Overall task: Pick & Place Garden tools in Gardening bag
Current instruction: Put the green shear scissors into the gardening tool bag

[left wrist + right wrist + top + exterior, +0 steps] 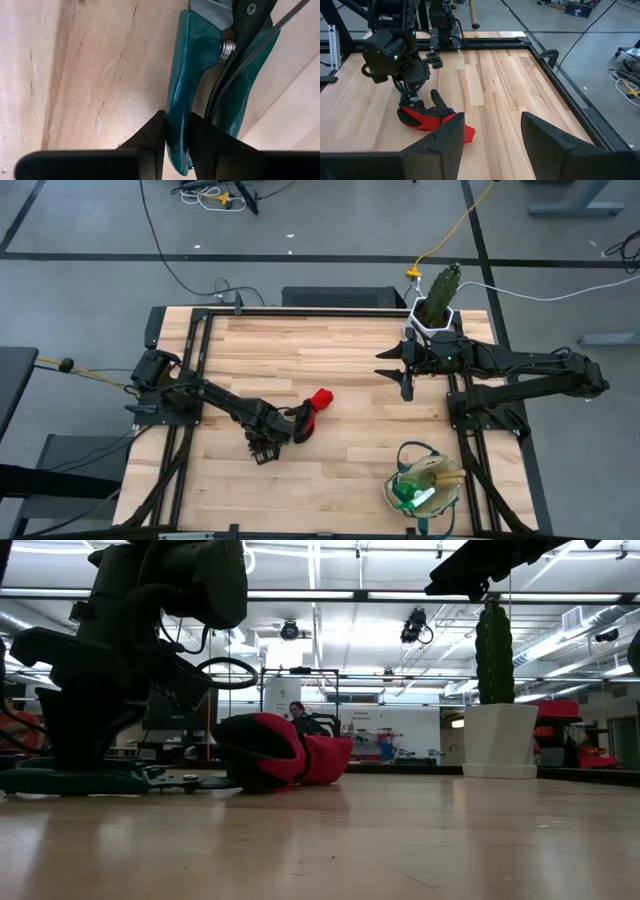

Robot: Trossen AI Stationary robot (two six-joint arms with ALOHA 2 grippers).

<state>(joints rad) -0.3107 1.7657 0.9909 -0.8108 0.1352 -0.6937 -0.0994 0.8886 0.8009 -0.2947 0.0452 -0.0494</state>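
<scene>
The pruners point(200, 65) have teal handles, a metal spring and dark blades, and lie on the wooden table; they also show in the low view point(70, 780). My left gripper point(262, 448) is shut on them, just left of the red-and-black gloves point(311, 410), which lie flat on the table. The beige gardening bag point(425, 485) stands at the near right with the green-and-white spray bottle point(412, 494) and the wooden-handled trowel point(445, 475) inside. My right gripper point(405, 372) is open and empty at the far right, above the table. My left gripper pinches one teal handle of the pruners near its free end point(177, 112) between its two fingers point(150, 137). The fingers come from above, pointing down, and lie across the handle. The pruners lie level at the table top, as the low view shows.
A green cactus in a white pot point(438, 300) stands at the far right edge, behind my right arm. The gloves also show in the right wrist view point(427, 117). Bare wood lies between the gloves and the bag point(350, 450). Black frame rails run along the table's edges.
</scene>
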